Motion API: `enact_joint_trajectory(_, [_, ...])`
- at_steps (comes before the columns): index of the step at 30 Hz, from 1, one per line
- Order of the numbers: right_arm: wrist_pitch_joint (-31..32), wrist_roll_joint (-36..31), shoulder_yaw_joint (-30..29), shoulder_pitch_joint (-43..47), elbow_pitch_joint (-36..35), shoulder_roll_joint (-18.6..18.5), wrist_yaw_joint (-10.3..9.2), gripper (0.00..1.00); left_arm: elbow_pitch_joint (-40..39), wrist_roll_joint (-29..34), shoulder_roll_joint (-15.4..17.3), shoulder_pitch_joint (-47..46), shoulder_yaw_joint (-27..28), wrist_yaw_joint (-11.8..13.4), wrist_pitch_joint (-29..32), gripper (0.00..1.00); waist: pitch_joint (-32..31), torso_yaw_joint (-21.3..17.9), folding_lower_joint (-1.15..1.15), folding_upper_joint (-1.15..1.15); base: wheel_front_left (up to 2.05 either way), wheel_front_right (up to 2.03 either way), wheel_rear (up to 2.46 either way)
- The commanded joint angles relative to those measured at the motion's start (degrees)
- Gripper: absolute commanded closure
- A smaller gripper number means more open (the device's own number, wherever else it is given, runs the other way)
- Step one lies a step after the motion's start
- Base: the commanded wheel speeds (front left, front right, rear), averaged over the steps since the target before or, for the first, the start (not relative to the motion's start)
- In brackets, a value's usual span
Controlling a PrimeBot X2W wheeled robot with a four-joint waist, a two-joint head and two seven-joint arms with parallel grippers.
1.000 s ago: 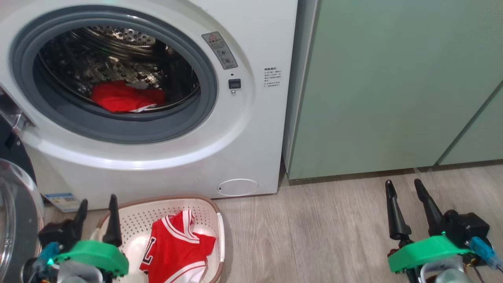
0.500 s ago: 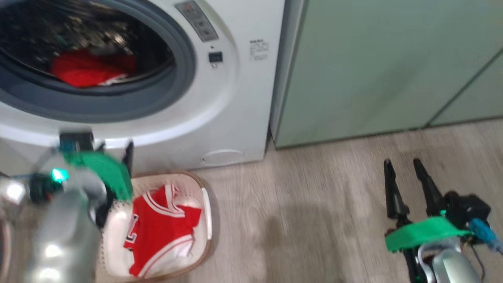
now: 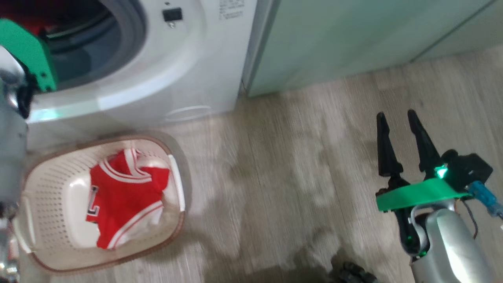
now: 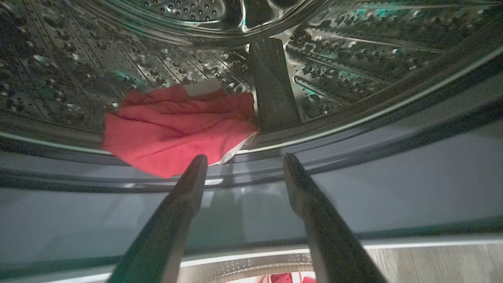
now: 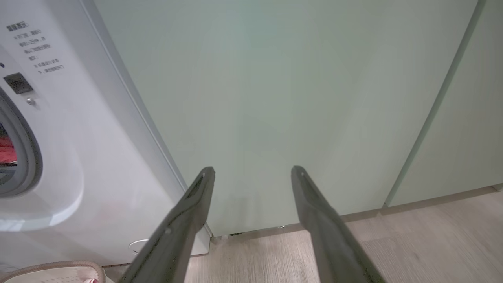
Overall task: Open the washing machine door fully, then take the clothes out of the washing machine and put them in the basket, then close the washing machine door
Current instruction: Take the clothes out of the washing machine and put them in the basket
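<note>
The white washing machine [image 3: 165, 67] stands at the upper left with its mouth uncovered; the door is out of view. In the left wrist view a red garment [image 4: 177, 129] lies on the floor of the steel drum [image 4: 346, 43], just behind the grey gasket [image 4: 393, 169]. My left gripper [image 4: 244, 157] is open at the gasket lip, its tips just short of the cloth and nothing between them. The cream basket [image 3: 43, 196] on the floor holds another red garment with white trim [image 3: 125, 196]. My right gripper [image 3: 396, 114] hangs open and empty over the floor at the right.
Pale green cabinets [image 5: 283, 98] stand right of the machine, straight ahead of my right gripper [image 5: 252, 169]. Wood-look floor [image 3: 294, 177] stretches between the basket and the right arm. The basket's brown rim [image 5: 51, 265] sits at the machine's foot.
The head camera has swung down and to the right. My left arm has moved from over the basket to the drum's mouth. The right gripper has shifted and turned a little.
</note>
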Motion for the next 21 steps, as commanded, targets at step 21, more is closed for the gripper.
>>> enact_joint_trajectory(21, [-0.4, 0.3, 1.8, -5.2, -3.7, 0.6, -0.04, 0.00, 13.8, 3.6, 10.6, -18.2, -1.9, 6.3, -1.3, 0.00, 14.5, -4.8, 0.00, 0.00, 0.00, 0.00, 0.00])
